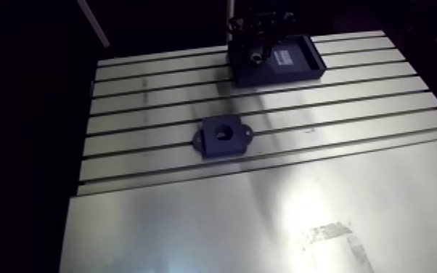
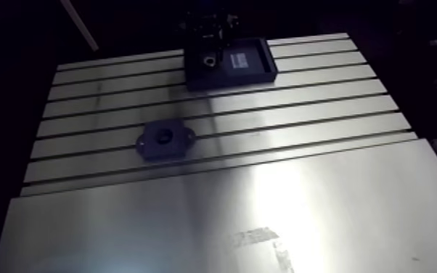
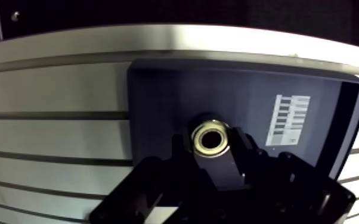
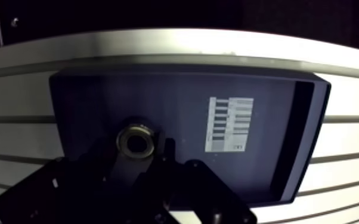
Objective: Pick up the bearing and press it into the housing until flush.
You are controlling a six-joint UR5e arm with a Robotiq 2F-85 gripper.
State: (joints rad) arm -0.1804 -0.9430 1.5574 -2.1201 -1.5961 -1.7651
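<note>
The bearing [image 3: 212, 136] is sitting in the dark tray [image 3: 158, 89], near one side of it. The gripper [image 3: 213, 152] is hanging right over the bearing, and its dark parts are sitting close around the shiny ring. Everything there is black on black, so it is too hard to tell if the gripper is squeezing the bearing or just loose around it. The gripper is hiding the lower edge of the bearing. A white label [image 3: 291, 119] is lying in the tray beside the bearing, but its words are too small to read. The housing [image 1: 222, 136] is sitting well apart from the tray on the table [image 1: 337, 218], its round hole facing up.
</note>
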